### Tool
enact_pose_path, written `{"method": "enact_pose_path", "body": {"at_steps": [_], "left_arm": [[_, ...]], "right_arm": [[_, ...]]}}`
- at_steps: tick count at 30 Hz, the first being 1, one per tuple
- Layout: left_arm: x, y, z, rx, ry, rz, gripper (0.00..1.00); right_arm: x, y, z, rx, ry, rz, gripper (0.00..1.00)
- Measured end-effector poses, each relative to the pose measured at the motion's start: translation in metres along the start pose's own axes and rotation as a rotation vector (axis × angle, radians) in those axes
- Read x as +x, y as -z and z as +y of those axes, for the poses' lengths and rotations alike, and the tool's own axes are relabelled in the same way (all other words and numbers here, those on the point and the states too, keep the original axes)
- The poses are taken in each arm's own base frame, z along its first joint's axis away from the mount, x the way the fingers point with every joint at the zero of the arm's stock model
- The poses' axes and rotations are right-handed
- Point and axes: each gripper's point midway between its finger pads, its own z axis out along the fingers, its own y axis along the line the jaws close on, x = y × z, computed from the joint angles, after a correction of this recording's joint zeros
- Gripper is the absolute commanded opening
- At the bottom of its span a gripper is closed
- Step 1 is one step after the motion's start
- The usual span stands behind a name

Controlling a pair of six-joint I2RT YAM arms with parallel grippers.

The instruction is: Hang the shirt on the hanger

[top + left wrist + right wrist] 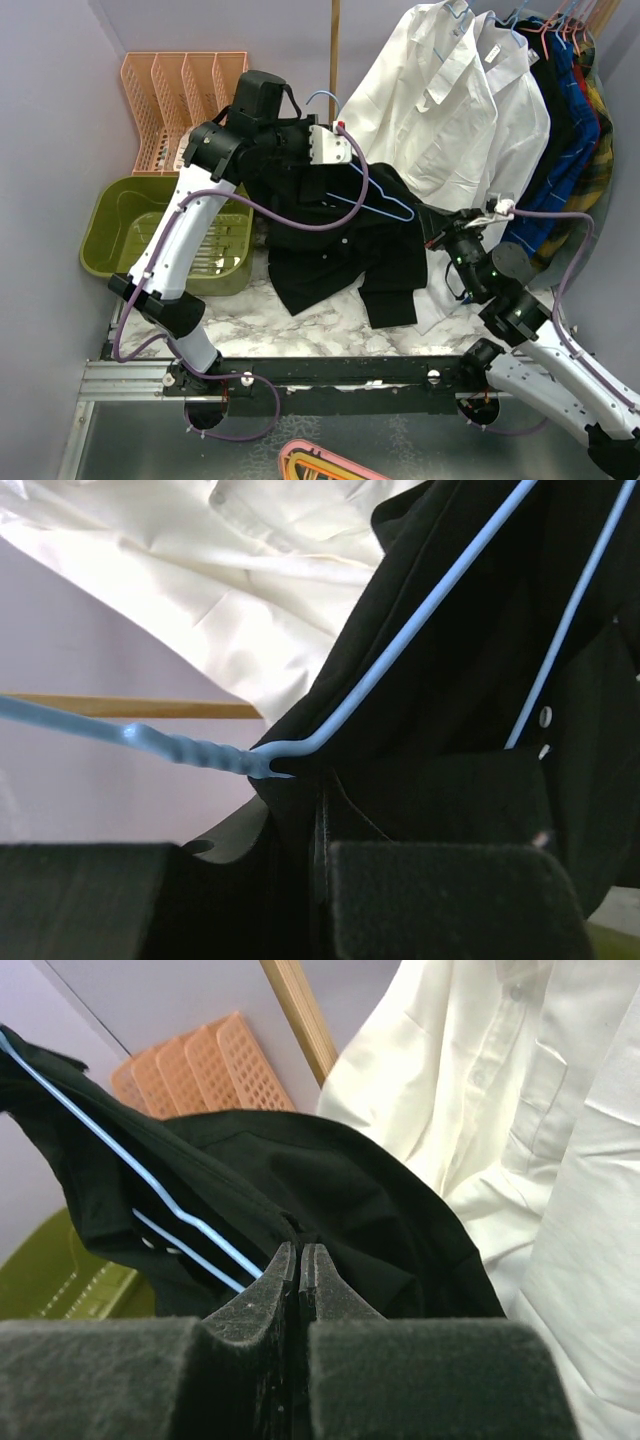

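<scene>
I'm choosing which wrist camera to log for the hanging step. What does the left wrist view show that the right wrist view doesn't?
Only the left wrist view shows the twisted neck of the hanger. Only the right wrist view shows the right gripper shut on the shirt's black fabric, plus the orange rack and the green bin. Both show the shirt, the hanger's light-blue wire, a white shirt and a wooden pole.
</scene>
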Motion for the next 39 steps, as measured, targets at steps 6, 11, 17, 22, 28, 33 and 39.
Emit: {"method": "enact_pose_path", "body": {"at_steps": [6, 11, 17, 22, 28, 33, 39], "left_arm": [[-0.002, -0.002, 0.009, -0.055, -0.050, 0.053, 0.00], [-0.004, -0.001, 0.007, -0.053, -0.044, 0.063, 0.00], [0.001, 0.001, 0.010, -0.071, -0.052, 0.093, 0.00], [0.015, -0.007, 0.017, -0.111, -0.088, 0.145, 0.00], [0.019, -0.013, 0.034, -0.190, -0.124, 0.168, 0.00], [0.016, -0.012, 0.037, -0.201, -0.130, 0.159, 0.00], [0.020, 0.018, 0.073, -0.365, -0.139, 0.203, 0.00]], "right_arm": [[0.006, -0.009, -0.002, 0.050, 0.074, 0.105, 0.01], [0.024, -0.017, -0.008, 0.068, 0.124, 0.157, 0.01], [0.034, -0.024, -0.010, 0.077, 0.144, 0.179, 0.01], [0.033, -0.025, -0.009, 0.080, 0.149, 0.188, 0.01], [0.036, -0.029, -0.007, 0.087, 0.165, 0.234, 0.01], [0.041, -0.027, -0.008, 0.085, 0.169, 0.251, 0.01], [0.082, -0.009, -0.042, 0.170, 0.260, 0.398, 0.01]]}}
